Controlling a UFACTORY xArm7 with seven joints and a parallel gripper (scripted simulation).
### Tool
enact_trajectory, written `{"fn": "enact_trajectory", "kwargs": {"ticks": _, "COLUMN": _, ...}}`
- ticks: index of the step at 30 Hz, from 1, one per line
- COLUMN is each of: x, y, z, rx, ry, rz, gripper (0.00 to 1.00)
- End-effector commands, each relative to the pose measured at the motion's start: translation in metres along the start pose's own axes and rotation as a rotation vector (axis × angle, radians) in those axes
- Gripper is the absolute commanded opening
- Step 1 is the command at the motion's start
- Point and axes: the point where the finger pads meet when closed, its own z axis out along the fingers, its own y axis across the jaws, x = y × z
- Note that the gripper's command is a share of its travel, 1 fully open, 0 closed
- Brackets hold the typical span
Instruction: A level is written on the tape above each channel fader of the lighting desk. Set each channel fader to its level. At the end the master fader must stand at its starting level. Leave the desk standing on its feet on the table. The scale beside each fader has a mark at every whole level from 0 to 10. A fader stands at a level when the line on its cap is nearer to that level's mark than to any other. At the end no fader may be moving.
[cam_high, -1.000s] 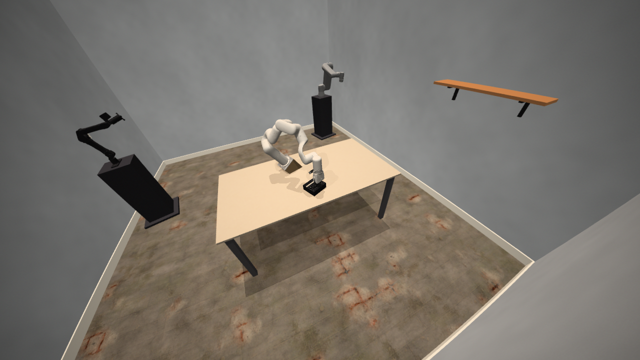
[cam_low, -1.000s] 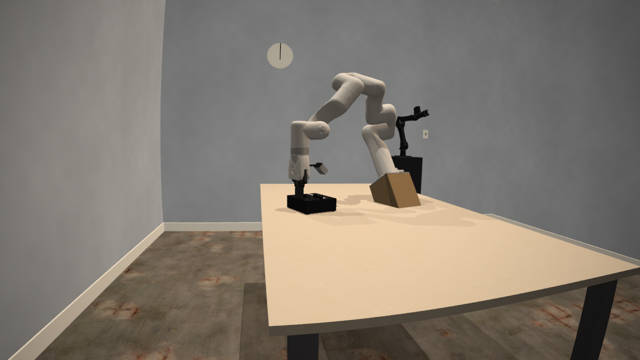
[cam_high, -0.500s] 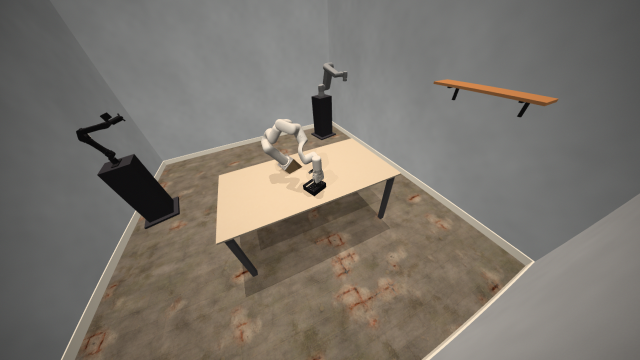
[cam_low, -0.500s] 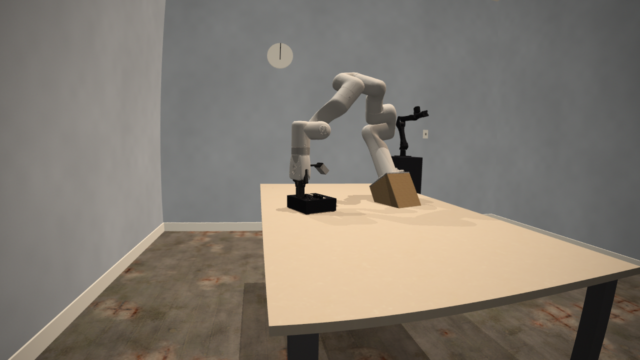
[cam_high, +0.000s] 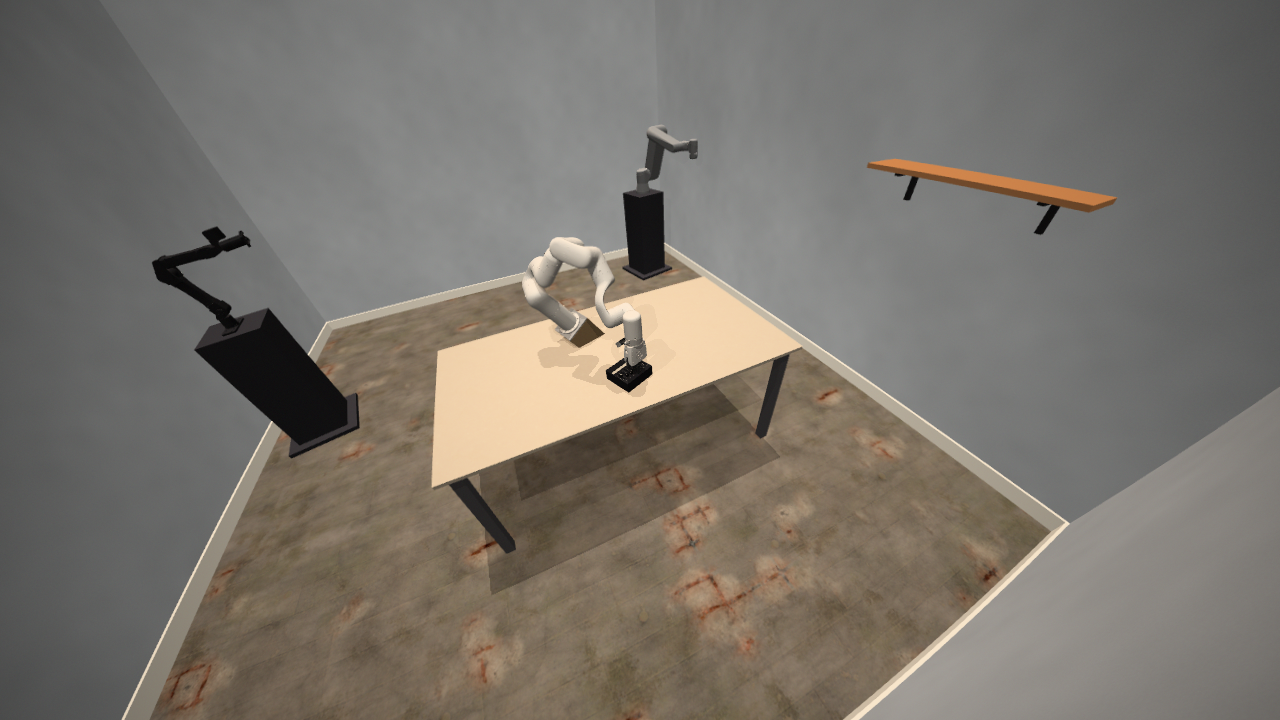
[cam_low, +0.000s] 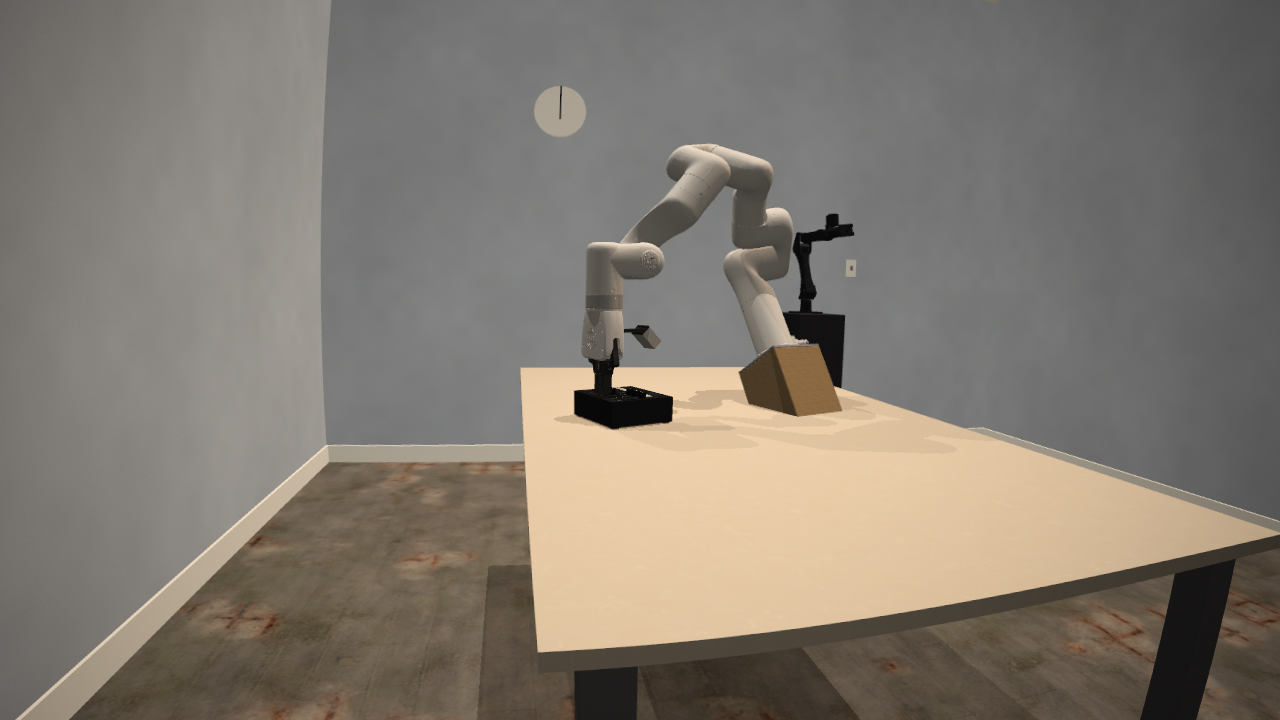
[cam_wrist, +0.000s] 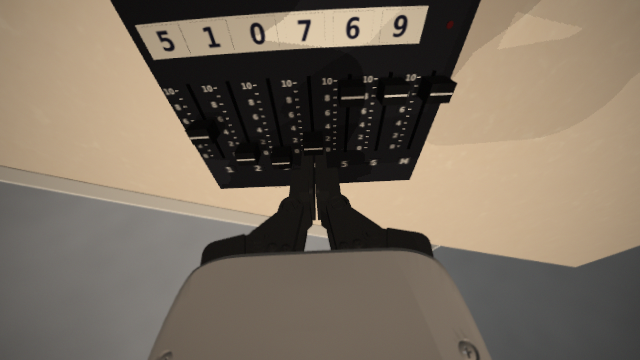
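Wrist view looks down on the black lighting desk (cam_wrist: 320, 60), which stands on the beige table (cam_wrist: 75, 100). A tape strip (cam_wrist: 280, 31) across its upper part reads 5, 1, 0, 7, 6, 9. Below it, the first fader cap (cam_wrist: 199, 132) sits near the 5 mark, the second cap (cam_wrist: 246, 155) near 1, and the third cap (cam_wrist: 281, 159) near 0. The fourth cap (cam_wrist: 313, 144) is low on its scale, around 1. The fifth cap (cam_wrist: 352, 93) and sixth cap (cam_wrist: 395, 91) stand high, near 9. The master cap (cam_wrist: 440, 90) is close to the top. The gripper (cam_wrist: 315, 172) is fully closed on nothing, its joined fingertips just behind the fourth cap
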Motion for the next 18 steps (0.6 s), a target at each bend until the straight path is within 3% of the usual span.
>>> {"fn": "enact_trajectory", "kwargs": {"ticks": 1, "x": 0.0011, "y": 0.0004, "z": -0.0015, "rx": -0.001, "ry": -0.003, "rz": 0.000, "gripper": 0.00}}
{"fn": "enact_trajectory", "kwargs": {"ticks": 18, "x": 0.0102, "y": 0.0004, "z": -0.0015, "rx": -0.001, "ry": -0.003, "rz": 0.000, "gripper": 0.00}}
